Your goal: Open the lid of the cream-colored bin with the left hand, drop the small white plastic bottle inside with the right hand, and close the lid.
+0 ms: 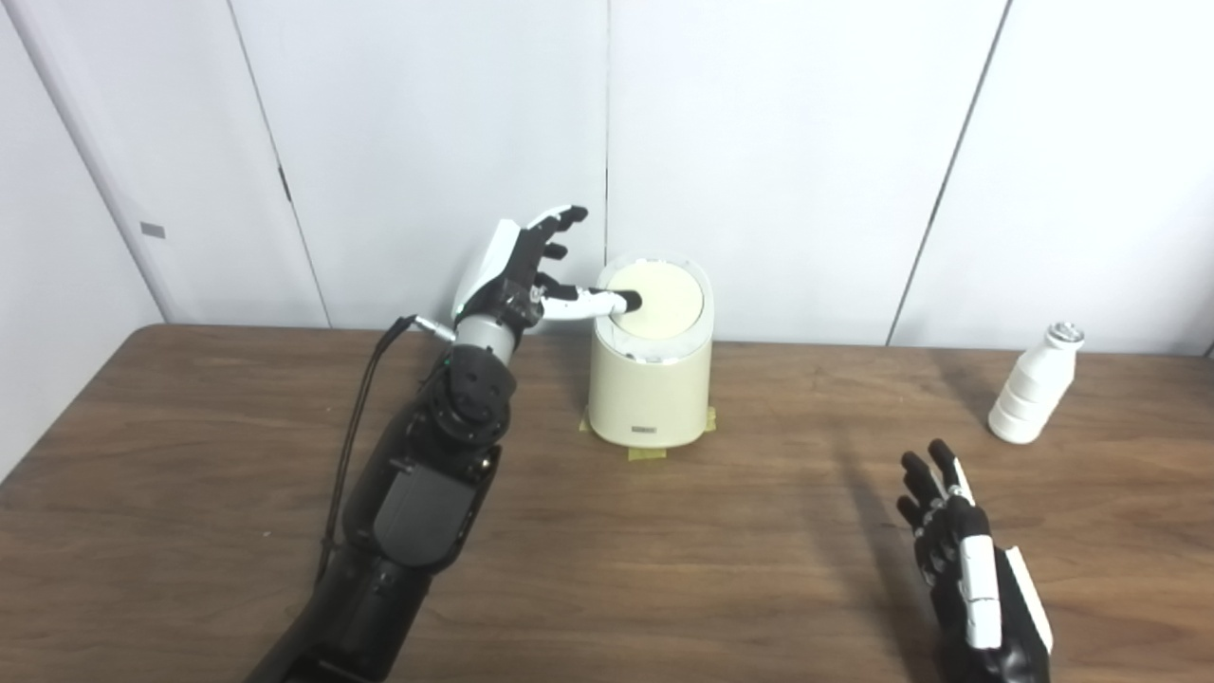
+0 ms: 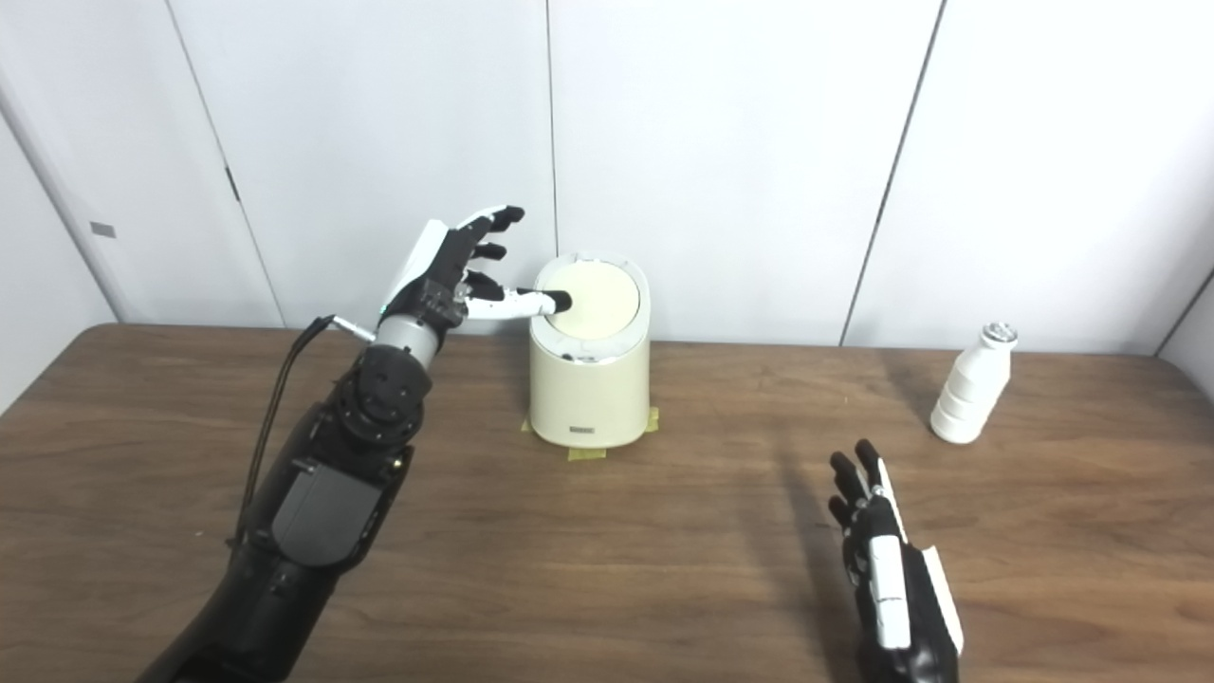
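Observation:
The cream-colored bin (image 1: pixel 651 398) stands at the back middle of the table, taped down, with its round lid (image 1: pixel 664 299) down. My left hand (image 1: pixel 517 270) is open beside the bin's upper left, its thumb reaching onto the lid's left edge and the other fingers spread above. The small white plastic bottle (image 1: pixel 1036 384) stands upright at the far right. My right hand (image 1: pixel 963 560) is open and empty, low over the table near the front right, well short of the bottle.
The brown wooden table (image 1: pixel 664 569) runs to the white wall panels behind. Yellow tape tabs (image 1: pixel 647 454) stick out under the bin. A black cable (image 1: pixel 356 427) hangs along my left forearm.

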